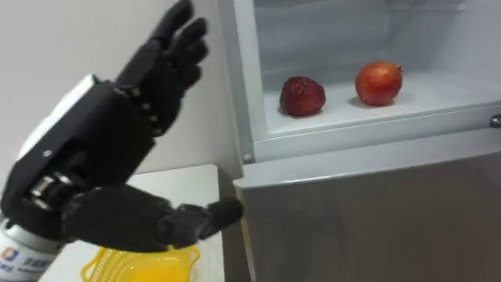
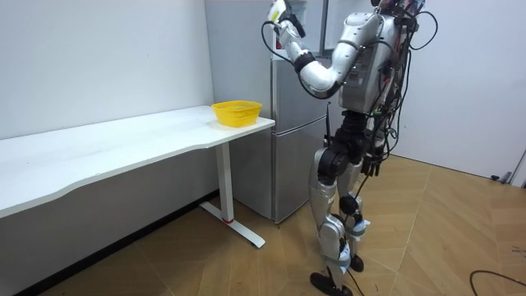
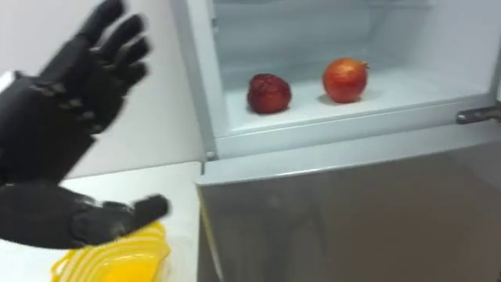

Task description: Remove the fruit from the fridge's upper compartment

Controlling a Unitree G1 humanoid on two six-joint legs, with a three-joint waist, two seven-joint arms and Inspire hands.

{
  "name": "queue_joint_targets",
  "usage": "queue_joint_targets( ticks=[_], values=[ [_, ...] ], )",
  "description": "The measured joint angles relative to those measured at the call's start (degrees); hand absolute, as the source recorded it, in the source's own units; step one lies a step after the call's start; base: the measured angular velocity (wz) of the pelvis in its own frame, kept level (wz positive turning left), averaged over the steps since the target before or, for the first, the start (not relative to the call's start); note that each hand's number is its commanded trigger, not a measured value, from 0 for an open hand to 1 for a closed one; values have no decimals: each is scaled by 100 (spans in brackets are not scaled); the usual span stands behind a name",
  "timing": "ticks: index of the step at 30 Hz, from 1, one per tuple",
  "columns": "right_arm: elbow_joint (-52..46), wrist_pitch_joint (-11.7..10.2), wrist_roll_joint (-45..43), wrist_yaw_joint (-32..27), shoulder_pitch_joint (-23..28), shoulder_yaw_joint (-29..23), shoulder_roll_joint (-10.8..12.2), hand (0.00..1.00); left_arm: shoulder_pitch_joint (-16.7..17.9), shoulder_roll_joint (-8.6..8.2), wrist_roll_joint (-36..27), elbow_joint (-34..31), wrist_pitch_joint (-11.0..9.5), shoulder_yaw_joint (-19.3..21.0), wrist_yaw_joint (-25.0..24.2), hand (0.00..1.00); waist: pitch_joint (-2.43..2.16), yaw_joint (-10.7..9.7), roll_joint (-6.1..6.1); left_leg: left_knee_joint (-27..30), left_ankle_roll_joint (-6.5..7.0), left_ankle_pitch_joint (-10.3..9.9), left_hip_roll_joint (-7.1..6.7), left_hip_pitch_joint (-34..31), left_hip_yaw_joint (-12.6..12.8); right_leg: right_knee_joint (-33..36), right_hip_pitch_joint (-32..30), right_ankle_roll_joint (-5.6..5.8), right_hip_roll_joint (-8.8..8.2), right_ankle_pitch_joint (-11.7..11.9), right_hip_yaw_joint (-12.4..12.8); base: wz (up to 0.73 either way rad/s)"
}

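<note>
Left hand (image 1: 117, 133) raised, fingers spread, holding nothing, beside open upper fridge (image 1: 239, 78); dark red fruit (image 1: 302, 95) and red fruit (image 1: 379, 83) on shelf.

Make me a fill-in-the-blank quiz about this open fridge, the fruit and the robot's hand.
The upper fridge compartment holds ___ red fruits.
The darker fruit lies to the ___ of the brighter fruit.
The basket on the white table is ___.
The raised left hand holds ___.
Missing words: two; left; yellow; nothing.
</note>
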Motion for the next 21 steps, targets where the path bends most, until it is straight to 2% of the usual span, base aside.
queue_joint_targets(
  ticks=[2,3,4,6,7,9,12,13,16,17,19,21],
  values=[
    [-78,28,-5,-121,69,-60,8,0,631,-32,221,233,-60,421,417,0,4,119,1,19,1,1,-31,21,-122,86,9,9,-36,-66,-44,19],
    [-172,30,-32,-207,127,-104,9,0,874,-75,276,440,-60,593,600,0,12,210,11,19,0,3,-36,25,-145,86,19,9,-42,-73,-84,17],
    [-195,30,-35,-248,140,-128,11,0,1010,-122,357,532,-60,697,703,0,20,210,14,19,0,3,-38,25,-159,80,32,10,-44,-76,-127,18],
    [-261,30,-22,-344,175,-240,15,0,1358,-388,704,990,-99,982,1166,0,53,248,21,21,0,3,-60,22,-227,84,71,24,-68,-119,-220,23],
    [-274,29,-4,-371,179,-254,13,0,1446,-452,739,1123,-103,1039,1297,0,53,254,22,22,0,3,-64,25,-246,78,84,26,-67,-122,-227,15],
    [-370,19,11,-443,243,-258,36,0,1756,-695,746,1588,-100,1189,1850,0,56,307,20,23,0,2,-69,-10,-269,63,100,26,-79,-139,-287,9],
    [-358,32,49,-439,287,-235,73,0,2041,-865,732,2014,-103,1186,2479,0,58,337,-27,22,0,2,-85,-39,-340,58,102,32,-101,-180,-308,15],
    [-373,42,73,-436,294,-233,67,0,2110,-915,735,2093,-118,1182,2566,0,44,346,-63,17,0,2,-89,-41,-349,64,104,33,-103,-184,-306,6],
    [-382,52,-25,-433,310,-241,57,0,2315,-1145,737,2907,-190,1080,2837,0,42,318,-58,9,0,2,-109,7,-427,57,181,44,-82,-197,-333,5],
    [-386,53,-4,-417,313,-239,71,0,2411,-1242,731,3298,-194,963,2925,0,36,336,-70,8,0,2,-111,19,-429,49,199,44,-86,-198,-351,0],
    [-394,54,13,-367,309,-239,72,0,2511,-1318,730,4175,-214,749,2918,0,34,346,-96,5,0,2,-115,13,-425,48,190,45,-99,-204,-370,0],
    [-391,56,-4,-354,315,-241,110,0,2537,-1463,728,5197,-149,483,2926,0,32,305,-176,10,0,2,-124,3,-435,30,210,51,-148,-210,-459,10]
  ],
)
